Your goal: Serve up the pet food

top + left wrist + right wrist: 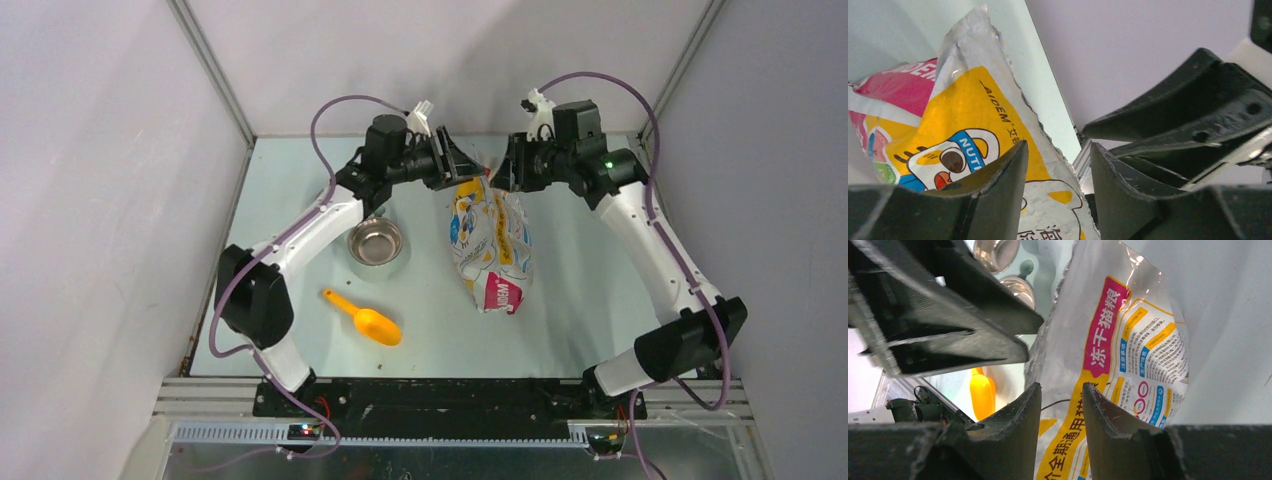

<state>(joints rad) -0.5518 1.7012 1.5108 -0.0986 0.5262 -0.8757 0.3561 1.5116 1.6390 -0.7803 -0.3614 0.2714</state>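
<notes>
From above, the left tool (455, 162) and right tool (503, 172) meet at the top edge of the bag (488, 245) on the surface (580, 250), with a bowl (375, 241) and scoop (365, 318) on the left arm's side of the bag. The left wrist view shows that tool's fingers (998, 185) slightly spread around the bag's torn edge. In the right wrist view the bag fills that tool's narrow gap, and I cannot tell whether it pinches; the pet food is hidden from every view

A lab test booth: bare white walls (100, 200), aluminium framing (210, 70) and a pale tabletop (580, 300).
</notes>
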